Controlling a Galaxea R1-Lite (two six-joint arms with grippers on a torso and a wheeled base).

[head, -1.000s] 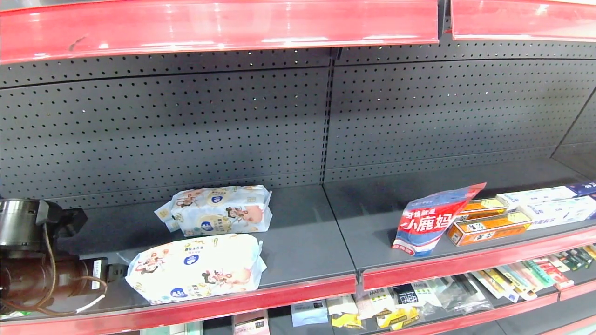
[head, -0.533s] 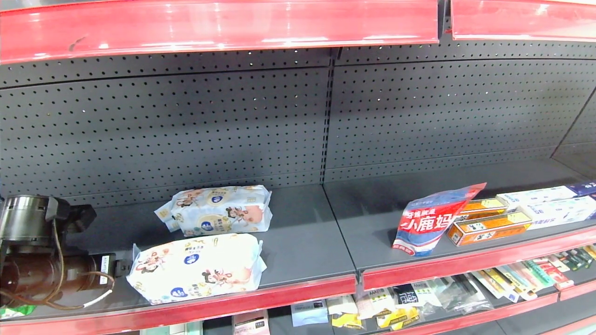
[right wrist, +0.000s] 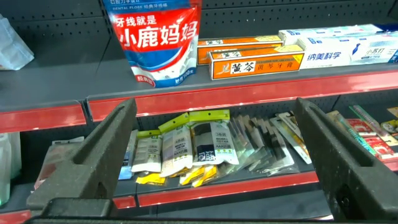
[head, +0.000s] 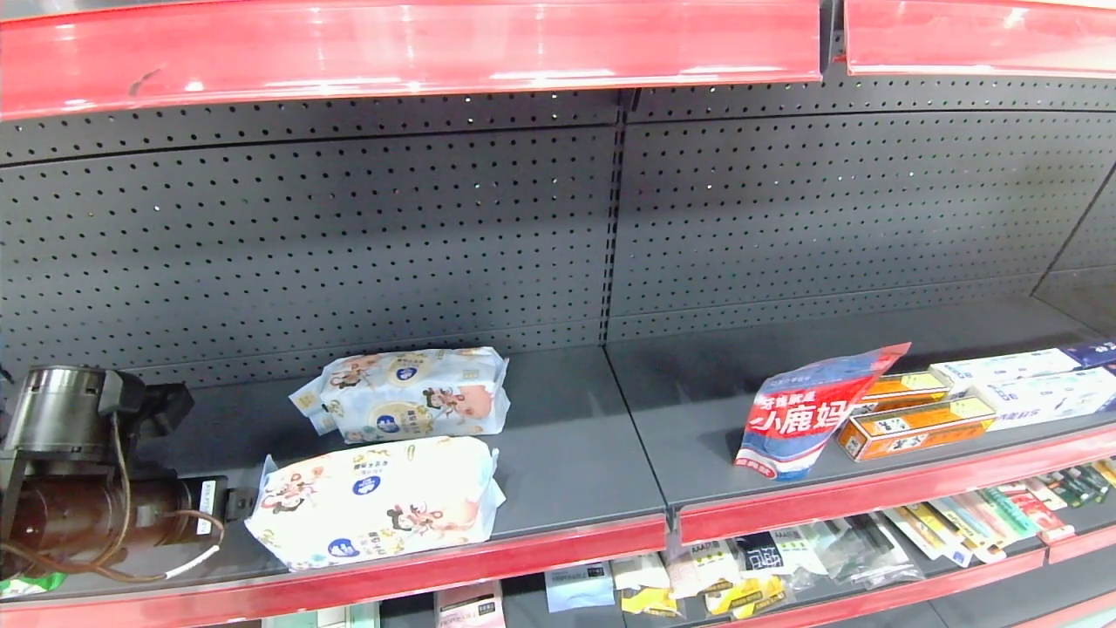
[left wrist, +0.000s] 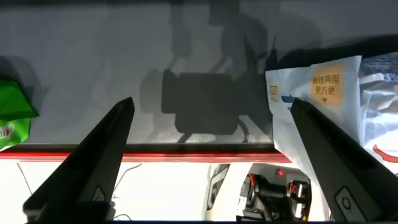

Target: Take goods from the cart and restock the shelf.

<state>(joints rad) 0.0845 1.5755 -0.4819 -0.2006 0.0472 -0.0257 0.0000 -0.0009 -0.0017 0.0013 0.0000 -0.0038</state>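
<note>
Pointing at wipes pack (left wrist: 323, 93), L gripper (left wrist: 211, 102) spread

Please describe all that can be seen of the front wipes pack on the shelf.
The front pack is a soft white plastic pillow pack, printed with cartoon figures and blue round badges. It lies flat, askew, near the shelf lip, in front of a second pack. The open left gripper is at its end; one finger looks against it.

Silver-and-brown left arm (head: 87, 510) carries a looping brown cable (head: 119, 453).
</note>
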